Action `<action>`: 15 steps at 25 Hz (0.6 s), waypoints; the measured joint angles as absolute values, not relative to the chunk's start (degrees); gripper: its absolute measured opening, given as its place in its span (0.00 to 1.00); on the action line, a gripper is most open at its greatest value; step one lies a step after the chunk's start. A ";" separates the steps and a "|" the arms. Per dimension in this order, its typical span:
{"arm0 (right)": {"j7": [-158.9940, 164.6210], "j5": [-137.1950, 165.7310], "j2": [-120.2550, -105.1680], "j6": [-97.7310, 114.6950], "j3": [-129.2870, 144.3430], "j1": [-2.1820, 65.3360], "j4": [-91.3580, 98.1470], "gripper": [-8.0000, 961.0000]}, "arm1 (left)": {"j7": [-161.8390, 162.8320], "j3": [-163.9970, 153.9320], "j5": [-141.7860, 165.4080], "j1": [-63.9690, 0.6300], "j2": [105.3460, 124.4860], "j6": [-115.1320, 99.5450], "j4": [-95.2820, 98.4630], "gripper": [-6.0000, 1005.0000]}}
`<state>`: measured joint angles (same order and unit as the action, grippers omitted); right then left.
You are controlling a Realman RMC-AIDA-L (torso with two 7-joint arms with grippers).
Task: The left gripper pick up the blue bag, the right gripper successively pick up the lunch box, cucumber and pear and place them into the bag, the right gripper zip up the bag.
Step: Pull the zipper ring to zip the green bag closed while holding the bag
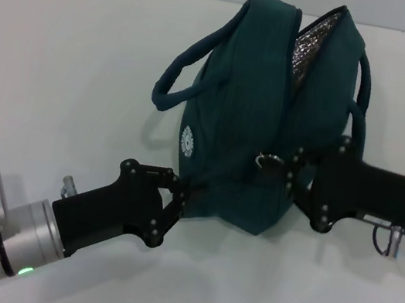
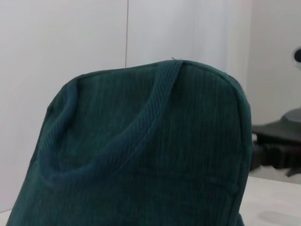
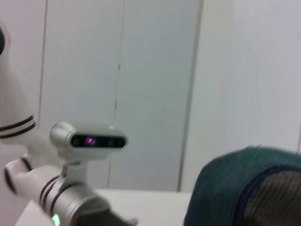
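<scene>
The blue bag (image 1: 241, 111) stands upright on the white table. Its top is still parted, with silver lining (image 1: 308, 48) showing. My left gripper (image 1: 188, 196) is shut on the bag's lower left edge. My right gripper (image 1: 292, 175) is against the bag's right side, fingers together at the metal zip pull (image 1: 266, 161). The bag fills the left wrist view (image 2: 150, 155) and shows low in the right wrist view (image 3: 244, 188). The lunch box, cucumber and pear are not in view.
The white table (image 1: 62, 56) spreads around and under the bag. The bag's two handles (image 1: 180, 77) hang loose at its sides. The left arm's wrist camera (image 3: 89, 141) shows in the right wrist view. White wall panels stand behind.
</scene>
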<state>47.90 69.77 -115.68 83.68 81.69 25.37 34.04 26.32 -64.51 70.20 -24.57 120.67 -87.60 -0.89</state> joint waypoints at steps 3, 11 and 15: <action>46.54 67.20 -115.68 83.91 81.42 24.90 34.00 0.03 | 26.24 -64.51 70.21 -24.43 120.66 -87.61 -0.68 0.06; 41.36 60.86 -115.89 85.26 81.60 24.50 33.03 0.03 | 26.14 -64.51 70.41 -24.59 120.56 -86.78 -0.84 0.06; 37.70 55.94 -115.88 87.54 81.46 24.38 30.74 0.03 | 26.11 -64.57 70.39 -24.57 120.58 -86.67 -0.90 0.06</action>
<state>37.70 55.95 -115.88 87.54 81.46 24.38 30.74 26.11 -64.57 70.39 -24.57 120.58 -86.67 -0.90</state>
